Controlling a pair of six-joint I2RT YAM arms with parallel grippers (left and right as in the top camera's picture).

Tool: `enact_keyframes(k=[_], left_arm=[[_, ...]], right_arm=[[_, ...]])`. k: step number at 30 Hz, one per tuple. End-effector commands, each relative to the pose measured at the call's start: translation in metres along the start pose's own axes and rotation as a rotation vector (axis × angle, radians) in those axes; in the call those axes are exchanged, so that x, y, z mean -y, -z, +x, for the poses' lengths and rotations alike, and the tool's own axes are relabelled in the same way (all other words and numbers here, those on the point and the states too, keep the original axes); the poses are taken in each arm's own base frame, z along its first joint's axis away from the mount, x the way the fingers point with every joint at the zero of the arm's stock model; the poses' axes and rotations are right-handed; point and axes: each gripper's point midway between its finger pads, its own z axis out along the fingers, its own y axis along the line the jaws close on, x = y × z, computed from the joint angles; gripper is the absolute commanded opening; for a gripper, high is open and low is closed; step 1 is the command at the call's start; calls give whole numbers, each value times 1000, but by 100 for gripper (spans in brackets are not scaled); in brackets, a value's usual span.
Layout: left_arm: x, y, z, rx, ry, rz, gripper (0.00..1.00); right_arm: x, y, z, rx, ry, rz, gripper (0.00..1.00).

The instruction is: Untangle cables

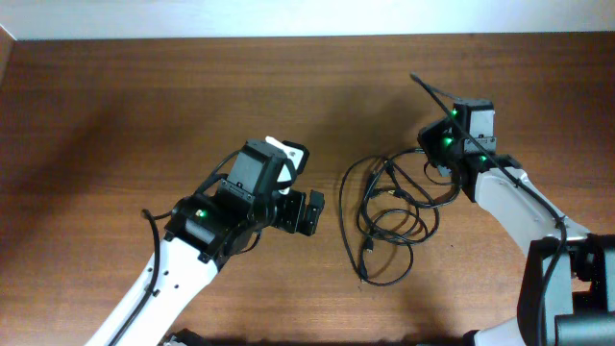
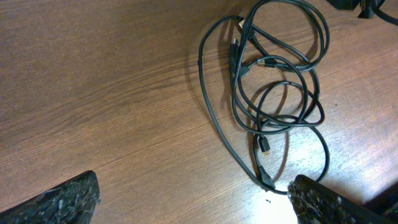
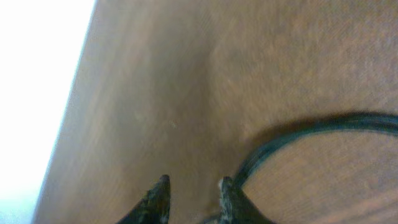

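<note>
I count two arms: left arm (image 1: 183,259), right arm (image 1: 519,207). Two grippers, one apiece: left gripper (image 2: 193,202), right gripper (image 3: 193,196). One tangle of cables (image 1: 389,216), strands too interlaced for a sure count. One table (image 1: 115,106).

The right end effector (image 3: 193,198) sits at 6 o'clock, its two fingertips (image 3: 160,196) slightly apart over the bare brown surface (image 3: 186,93). A black cable (image 3: 311,127) (soft with blur) arcs from 3 o'clock down beside the right-hand tip. White glare (image 3: 31,74) fills 9 to 11 o'clock.
</note>
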Motion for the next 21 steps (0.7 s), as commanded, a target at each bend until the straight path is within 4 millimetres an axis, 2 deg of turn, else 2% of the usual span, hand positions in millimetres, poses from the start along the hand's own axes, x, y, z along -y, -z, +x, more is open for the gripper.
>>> enact_keyframes(k=[1, 4, 11, 15, 21], left_arm=[[1, 7, -7, 28, 2, -5, 99], [1, 7, -7, 28, 2, -5, 99], [1, 7, -7, 28, 2, -5, 99], [1, 7, -7, 28, 2, -5, 99], [1, 7, -7, 28, 2, -5, 99]], right_arm=[[-6, 2, 24, -123, 16, -33, 55], [-6, -1, 35, -147, 71, -27, 58], [-5, -16, 68, -204, 127, -6, 58], [14, -23, 77, -222, 127, 72, 51], [14, -23, 81, -237, 129, 69, 50]])
